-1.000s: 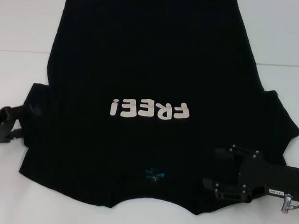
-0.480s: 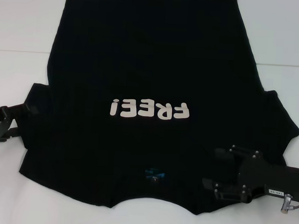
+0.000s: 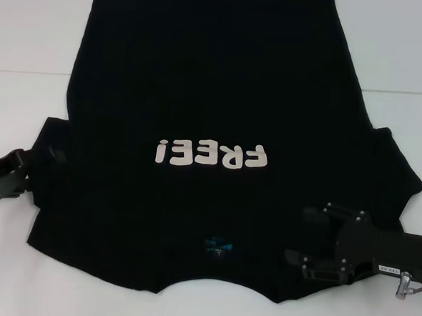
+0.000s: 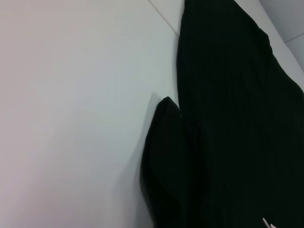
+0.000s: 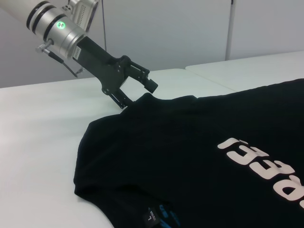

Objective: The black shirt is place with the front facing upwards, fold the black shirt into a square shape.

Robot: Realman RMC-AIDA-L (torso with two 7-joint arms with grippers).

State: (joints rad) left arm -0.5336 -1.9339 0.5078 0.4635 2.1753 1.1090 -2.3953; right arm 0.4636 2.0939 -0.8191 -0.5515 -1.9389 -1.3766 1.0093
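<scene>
White tabletop (image 3: pixel 32 32) stretches out before me, and the black shirt (image 3: pixel 215 94) lies spread face up over most of it, hem toward the far edge, collar and blue neck label (image 3: pixel 217 246) toward the near edge, its white "FREE!" lettering (image 3: pixel 211 154) reading upside down from my side. My left gripper (image 5: pixel 137 92) sits at the shirt's left sleeve (image 4: pixel 164 156) by the tabletop's left edge, fingers parted around the sleeve's tip and not yet closed on it. My right gripper (image 3: pixel 306 239) rests over the shirt's right shoulder near the near-right corner, fingers spread apart and holding nothing.
</scene>
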